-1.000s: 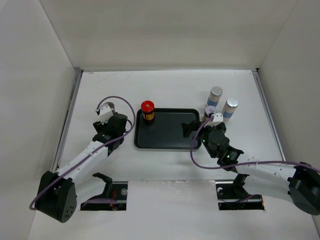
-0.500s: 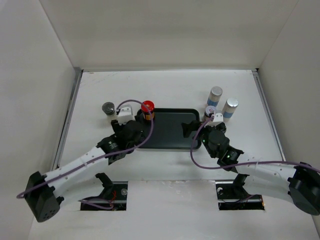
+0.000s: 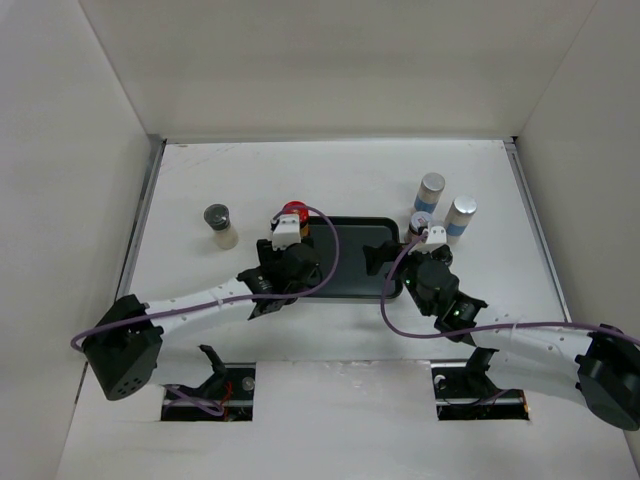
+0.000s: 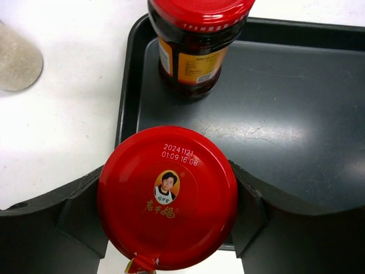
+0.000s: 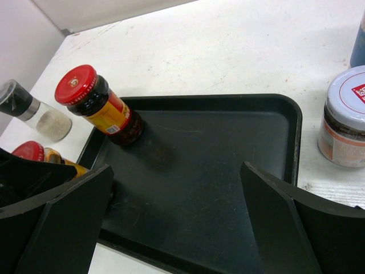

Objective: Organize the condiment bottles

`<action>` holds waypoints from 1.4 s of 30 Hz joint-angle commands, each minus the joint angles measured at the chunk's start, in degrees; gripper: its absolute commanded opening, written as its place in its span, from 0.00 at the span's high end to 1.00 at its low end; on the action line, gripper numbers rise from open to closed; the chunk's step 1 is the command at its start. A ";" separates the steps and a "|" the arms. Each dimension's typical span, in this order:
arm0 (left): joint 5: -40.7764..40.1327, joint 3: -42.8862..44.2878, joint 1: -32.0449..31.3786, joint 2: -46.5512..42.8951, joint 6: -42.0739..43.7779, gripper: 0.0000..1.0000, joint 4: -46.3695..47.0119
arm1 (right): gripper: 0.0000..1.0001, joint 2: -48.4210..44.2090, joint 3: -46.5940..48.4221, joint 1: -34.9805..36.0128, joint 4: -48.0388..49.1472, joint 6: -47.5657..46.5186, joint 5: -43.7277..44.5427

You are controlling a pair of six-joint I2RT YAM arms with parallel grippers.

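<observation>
**While the left gripper (image 4: 165, 206) clamps a red-lidded jar (image 4: 167, 194) at the near-left corner of the tray (image 4: 274, 103), the right gripper (image 5: 177, 211) stands wide apart**

Since the left wrist view looks down on its round lid, the red-lidded jar is upright, long axis vertical. A finger presses on either side of the lid. The lid overlaps the tray's left rim by the near-left corner. Whether its base rests on the tray or hangs above it cannot be told.

The second red-lidded jar (image 4: 197, 40) stands upright in the tray's far-left corner, close to both rims, label turned to the near side. A strip of bare tray floor separates it from the clamped one. From there to the right rim the tray floor lies open.

The right gripper hangs over the tray's near-right part, with only tray floor between its spread jaws.

On the desk, a pale jar (image 3: 220, 226) with a dark lid stands upright left of the tray, well apart from its left rim. A brown jar (image 5: 345, 117) with a grey lid stands upright off the tray, just beside its right rim at the far-right corner. Two tall white bottles (image 3: 430, 192) (image 3: 461, 216) with silver caps stand upright beyond it, near each other. Bare desk runs between the tray's far rim and the desk's far edge.
</observation>
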 commanded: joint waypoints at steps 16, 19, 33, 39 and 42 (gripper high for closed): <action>-1.69 3.73 19.41 -10.31 4.89 0.02 2.58 | 0.00 0.67 0.72 -0.56 2.58 0.54 -0.59; 4.19 4.52 29.35 -7.77 5.68 0.03 4.41 | 0.00 0.67 0.72 -0.56 2.58 0.63 -0.68; 9.05 11.37 40.36 9.02 9.81 0.10 13.83 | 0.00 1.46 1.07 -0.30 2.76 0.63 -1.12; 8.79 10.94 41.16 8.60 10.95 0.48 15.58 | 0.00 0.93 0.80 -0.47 2.58 0.80 -1.30; 7.47 10.24 40.19 4.30 11.57 0.60 15.58 | 0.00 0.06 0.63 -0.39 2.84 0.37 -0.68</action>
